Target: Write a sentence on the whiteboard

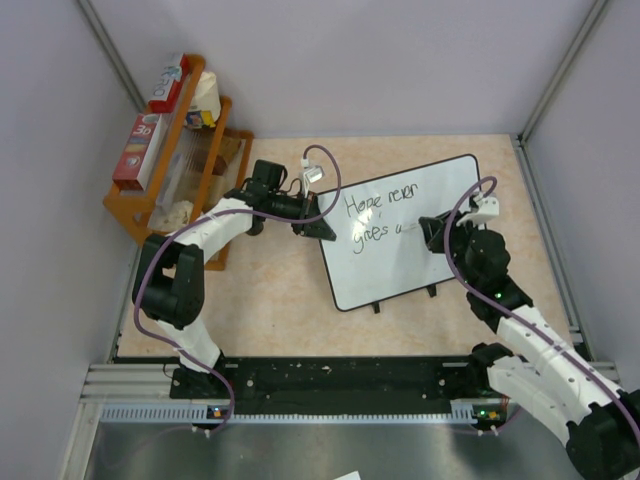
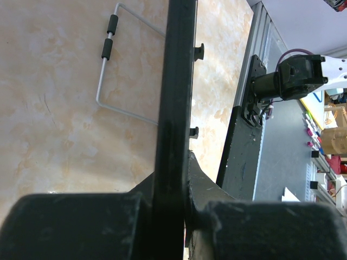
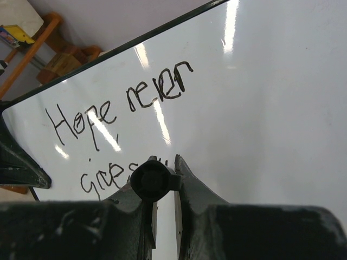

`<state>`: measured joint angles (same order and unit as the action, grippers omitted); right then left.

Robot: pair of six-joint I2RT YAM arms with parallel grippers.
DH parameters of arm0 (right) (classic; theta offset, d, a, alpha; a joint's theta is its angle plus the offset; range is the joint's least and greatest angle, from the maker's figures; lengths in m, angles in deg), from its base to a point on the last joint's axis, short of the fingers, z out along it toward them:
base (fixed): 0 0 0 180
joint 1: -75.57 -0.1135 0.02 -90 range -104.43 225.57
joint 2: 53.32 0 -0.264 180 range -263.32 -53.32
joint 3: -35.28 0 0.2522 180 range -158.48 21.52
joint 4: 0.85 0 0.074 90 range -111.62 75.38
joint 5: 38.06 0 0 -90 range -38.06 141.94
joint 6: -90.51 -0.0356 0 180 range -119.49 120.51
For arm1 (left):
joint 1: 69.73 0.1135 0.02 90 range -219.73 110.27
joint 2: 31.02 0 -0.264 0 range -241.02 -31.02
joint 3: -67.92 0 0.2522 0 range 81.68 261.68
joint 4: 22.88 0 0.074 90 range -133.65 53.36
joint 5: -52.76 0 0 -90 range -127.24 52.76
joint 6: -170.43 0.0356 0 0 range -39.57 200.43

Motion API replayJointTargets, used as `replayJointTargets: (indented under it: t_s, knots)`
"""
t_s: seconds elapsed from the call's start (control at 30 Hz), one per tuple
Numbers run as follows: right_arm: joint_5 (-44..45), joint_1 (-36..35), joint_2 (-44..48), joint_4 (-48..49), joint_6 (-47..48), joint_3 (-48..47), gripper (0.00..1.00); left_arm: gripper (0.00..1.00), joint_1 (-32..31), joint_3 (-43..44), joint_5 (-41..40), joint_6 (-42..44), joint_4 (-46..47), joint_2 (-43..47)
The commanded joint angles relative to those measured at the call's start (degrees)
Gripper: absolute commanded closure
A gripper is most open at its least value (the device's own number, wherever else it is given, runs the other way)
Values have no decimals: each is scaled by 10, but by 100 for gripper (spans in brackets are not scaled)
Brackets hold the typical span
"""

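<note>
Right of centre on the table (image 1: 270, 300): the board (image 1: 400, 270), skewed a little, its two feet (image 1: 377, 307) toward the near edge. Cannot tell from above how steeply tilted. Bears the sentence (image 1: 378, 215) in thin dark strokes on its upper left part, two short lines: roughly "Hope never" over "goes u", with anything further hidden behind the marker (image 3: 154, 181). Gripped at the left rim by the left gripper (image 1: 318, 228), jaws closed on the black edge. From the left wrist, shows that edge running straight up the view, pinched at the bottom between the two dark fingers (image 2: 233, 227), with both feet sticking out to the right and a wire stand (image 2: 103, 86) with two black sleeves lying to the left over the tabletop. Above the board's right half, at the end of the second line: the right gripper (image 1: 432, 232), jaws shut on the marker. From the right wrist, shows only the marker's round black butt, facing the camera between the fingertips (image 3: 181, 165); tip hidden, so cannot tell whether touching the glossy surface. Streaks of glare across the writing. At the far left, well apart from the board: a wooden rack (image 1: 180, 160) holding boxes.
</note>
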<state>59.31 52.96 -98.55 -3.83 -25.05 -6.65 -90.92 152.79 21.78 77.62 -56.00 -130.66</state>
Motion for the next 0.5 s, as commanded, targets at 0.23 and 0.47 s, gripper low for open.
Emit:
replayJointTargets:
  t_s: [0.23, 0.47]
  knots:
    - [10, 6, 26, -24, 4, 6, 100, 100, -24, -28, -205, 121, -53, -28]
    - [4, 6, 49, -10, 2, -12, 100, 100, -24, -28, -206, 121, -53, -27]
